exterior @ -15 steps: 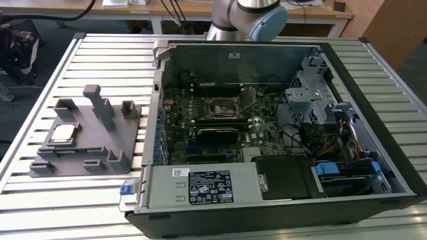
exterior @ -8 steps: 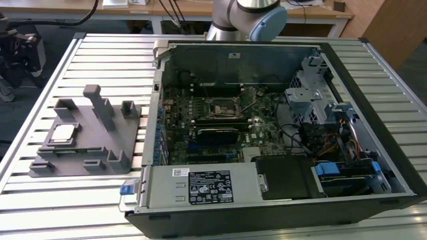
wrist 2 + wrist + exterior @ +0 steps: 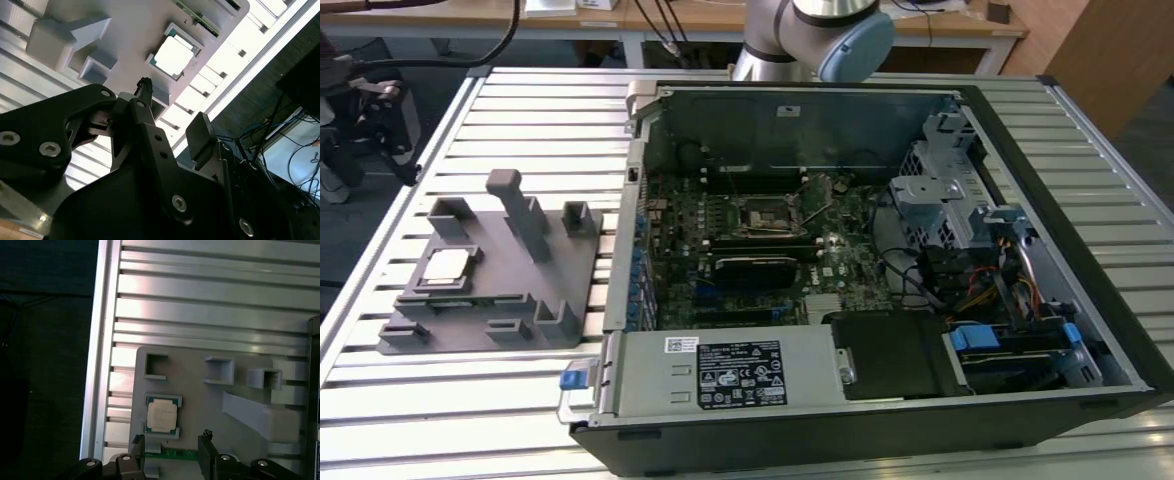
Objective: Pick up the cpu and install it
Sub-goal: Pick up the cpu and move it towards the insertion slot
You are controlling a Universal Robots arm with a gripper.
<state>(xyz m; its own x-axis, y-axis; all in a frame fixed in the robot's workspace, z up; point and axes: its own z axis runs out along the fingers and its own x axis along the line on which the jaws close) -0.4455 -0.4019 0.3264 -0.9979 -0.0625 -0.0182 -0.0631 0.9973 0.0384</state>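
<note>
Black two-fingered end effector (image 3: 172, 444), nearest the lens in the first wrist view: fingers spread apart, nothing between them, hovering above the fixture. Just beyond it, the small flat square cpu (image 3: 161, 415) with silvery metal top sits in a recess of the grey moulded plastic fixture (image 3: 200, 390), untouched. Pickup not begun; install all left.

Cpu lies flat, metal top up, edges square with its recess. It is near-square, so no real long axis.

Exterior view: fixture on ribbed aluminium surface (image 3: 520, 100), left of centre. Farther right, open black computer case (image 3: 854, 430), its black square socket (image 3: 765, 213) seemingly empty.
</note>
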